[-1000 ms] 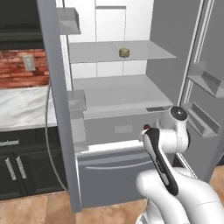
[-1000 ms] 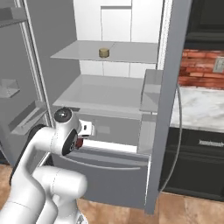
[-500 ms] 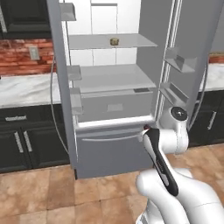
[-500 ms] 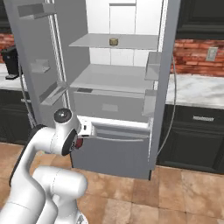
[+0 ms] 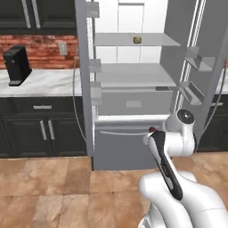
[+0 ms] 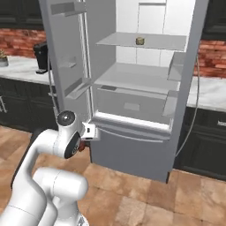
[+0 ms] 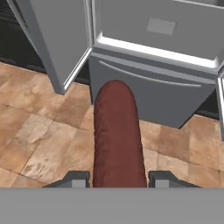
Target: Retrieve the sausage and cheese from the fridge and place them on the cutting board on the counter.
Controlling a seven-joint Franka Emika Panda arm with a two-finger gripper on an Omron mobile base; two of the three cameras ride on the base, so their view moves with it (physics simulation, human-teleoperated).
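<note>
A dark red-brown sausage [image 7: 116,135] runs up the middle of the hand view, and my gripper [image 7: 119,178] is shut on it, one fingertip at each side of its lower end. Its rounded end [image 5: 152,130] peeks out beside the hand in the left base view. The hand hangs low in front of the fridge [image 5: 120,151], over the floor. The cheese [image 5: 137,40], a small tan puck [image 6: 140,41], sits on the upper shelf inside the open fridge [image 6: 132,150]. Marble counter [image 5: 44,82] runs left of the fridge. The cutting board is out of view.
Both fridge doors [image 6: 66,57] stand wide open, with door racks [image 5: 196,64] jutting out. A dark appliance [image 5: 17,64] stands on the counter by the brick wall. Black cabinets [image 5: 40,131] line the counter front. Brown tiled floor [image 7: 39,144] lies below the hand.
The whole picture has shifted: the base has backed away from the fridge, so more counter and floor show. The sausage stays in the gripper.
</note>
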